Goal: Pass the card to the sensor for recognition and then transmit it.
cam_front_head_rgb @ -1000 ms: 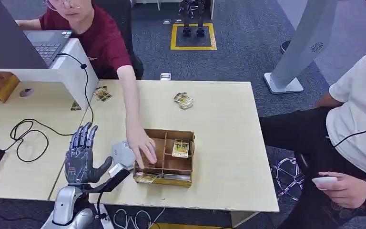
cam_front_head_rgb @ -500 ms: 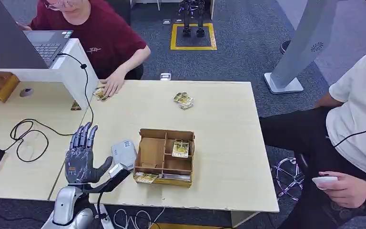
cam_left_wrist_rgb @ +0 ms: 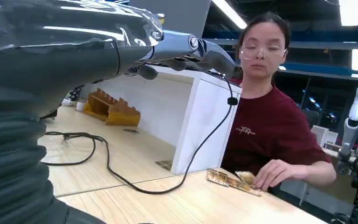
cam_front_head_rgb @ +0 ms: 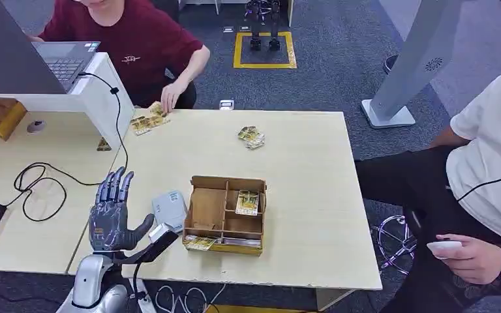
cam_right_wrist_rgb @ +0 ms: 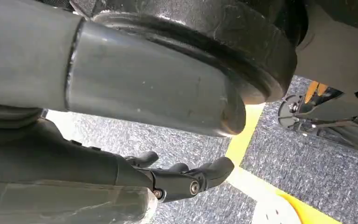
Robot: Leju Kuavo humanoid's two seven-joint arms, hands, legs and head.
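The left hand [cam_front_head_rgb: 111, 215] is raised over the near left edge of the table [cam_front_head_rgb: 313, 195], fingers tilted up and spread, holding nothing; the right hand [cam_right_wrist_rgb: 186, 182] hangs below table level over grey carpet with a yellow floor line, its fingers lightly curled with nothing seen between them, so I read it as idle and empty rather than clenched; by my judgement the task stands at its very start, before any card has been picked up. The card [cam_front_head_rgb: 247, 202] most likely meant sits propped in the far-right compartment of the brown divided box [cam_front_head_rgb: 227, 215] near the table's middle, at roughly two o'clock from the left hand; another card [cam_front_head_rgb: 200, 243] lies at the box's near-left corner; a loose small stack [cam_front_head_rgb: 251, 137] rests toward the far edge at twelve o'clock from the box. The pale grey sensor [cam_front_head_rgb: 169, 210] lies flat just beside the box on its nine o'clock side, between the box and the left hand. At the far left corner, about eleven o'clock, a person in a dark red shirt [cam_front_head_rgb: 130, 45] has a hand [cam_front_head_rgb: 169, 101] on a spread of cards [cam_front_head_rgb: 149, 120]; a second person [cam_front_head_rgb: 489, 156] sits at three o'clock holding a small white device [cam_front_head_rgb: 445, 248]. The next move, I judge, calls for reaching past the sensor into the box and pinching the thin card by its upper edge; the divider walls leave little room, so a careful fingertip approach seems needed.
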